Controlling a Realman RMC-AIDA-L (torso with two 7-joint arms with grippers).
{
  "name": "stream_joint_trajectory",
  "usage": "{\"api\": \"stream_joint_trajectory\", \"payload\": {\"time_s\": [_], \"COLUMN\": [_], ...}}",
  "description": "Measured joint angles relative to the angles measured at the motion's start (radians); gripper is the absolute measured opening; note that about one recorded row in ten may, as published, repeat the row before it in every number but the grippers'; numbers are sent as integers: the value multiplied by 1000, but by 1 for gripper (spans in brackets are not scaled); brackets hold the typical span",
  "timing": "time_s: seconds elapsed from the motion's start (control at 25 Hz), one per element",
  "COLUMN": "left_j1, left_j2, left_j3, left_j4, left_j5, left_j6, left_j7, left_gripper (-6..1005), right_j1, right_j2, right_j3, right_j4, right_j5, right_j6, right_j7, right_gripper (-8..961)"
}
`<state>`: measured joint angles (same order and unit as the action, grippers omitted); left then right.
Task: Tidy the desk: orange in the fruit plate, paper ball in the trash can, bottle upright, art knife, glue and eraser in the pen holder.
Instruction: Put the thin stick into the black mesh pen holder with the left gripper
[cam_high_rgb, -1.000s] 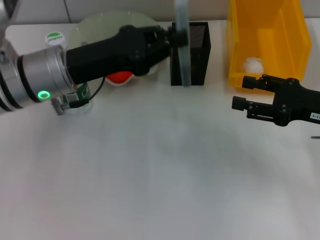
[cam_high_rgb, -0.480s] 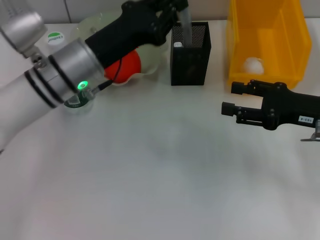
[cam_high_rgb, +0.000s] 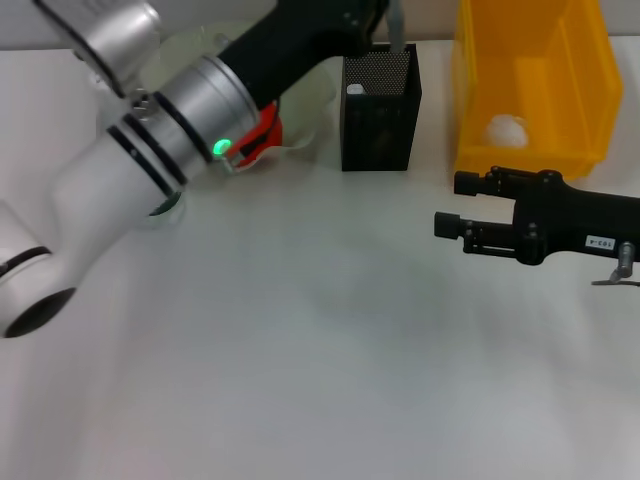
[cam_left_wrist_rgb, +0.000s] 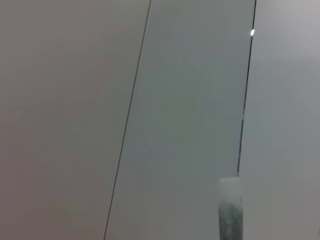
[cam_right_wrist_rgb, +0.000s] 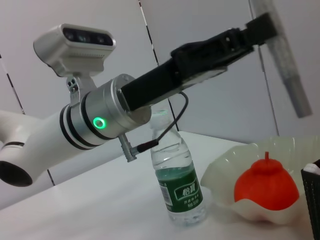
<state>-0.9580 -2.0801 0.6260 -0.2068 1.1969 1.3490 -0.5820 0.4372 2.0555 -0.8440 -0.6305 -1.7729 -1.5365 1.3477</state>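
Note:
My left gripper (cam_high_rgb: 376, 12) is shut on the grey art knife (cam_high_rgb: 396, 27) and holds it above the black mesh pen holder (cam_high_rgb: 380, 105). In the right wrist view the left gripper (cam_right_wrist_rgb: 261, 27) grips the knife (cam_right_wrist_rgb: 285, 65) near its upper end, and the knife hangs tilted. The knife's end also shows in the left wrist view (cam_left_wrist_rgb: 230, 212). The orange (cam_right_wrist_rgb: 265, 182) lies in the pale fruit plate (cam_right_wrist_rgb: 222, 175). The bottle (cam_right_wrist_rgb: 177, 187) stands upright. The paper ball (cam_high_rgb: 505, 128) lies in the yellow trash can (cam_high_rgb: 480, 150). My right gripper (cam_high_rgb: 455, 202) is open and empty.
A white item (cam_high_rgb: 354, 89) shows at the pen holder's rim. My left arm (cam_high_rgb: 170, 140) crosses over the plate and hides most of the bottle in the head view. The white table (cam_high_rgb: 320, 350) spreads in front.
My left arm has swung back, carrying the knife from in front of the pen holder to above it. My right gripper has drifted slightly left.

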Motion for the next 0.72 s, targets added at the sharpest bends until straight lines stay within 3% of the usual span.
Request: {"api": "stream_joint_trajectory", "payload": {"time_s": [0.2,0.28,0.32,0.36,0.4,0.44,0.52,0.56,0.72], "left_j1": [-6,0,1,9,9,16,20,27,32], "left_j2": [-1,-1,-1,-1,-1,-2,-2,-1,-1], "left_j3": [-281,-439,-476,-577,-577,-668,-706,-786,-851], "left_j4": [-77,-120,-128,-151,-151,-169,-176,-189,-197], "left_j5": [222,350,380,468,468,540,569,616,646], "left_j6": [-93,-160,-176,-223,-223,-268,-288,-333,-381], "left_j7": [149,235,253,302,302,339,355,385,416], "left_gripper": [204,208,210,211,213,215,219,221,228], "right_j1": [-3,-13,-18,-23,-23,-23,-23,-23,-22], "right_j2": [13,19,21,22,22,22,22,22,22], "right_j3": [3,8,10,11,11,11,11,11,11], "right_j4": [0,-1,-1,0,0,2,3,4,4], "right_j5": [-17,-16,-13,-9,-9,-8,-8,-8,-9], "right_j6": [42,50,52,55,55,56,56,56,56], "right_j7": [-30,-58,-70,-81,-81,-83,-83,-85,-86], "right_gripper": [728,727,727,727,727,727,727,727,727]}}
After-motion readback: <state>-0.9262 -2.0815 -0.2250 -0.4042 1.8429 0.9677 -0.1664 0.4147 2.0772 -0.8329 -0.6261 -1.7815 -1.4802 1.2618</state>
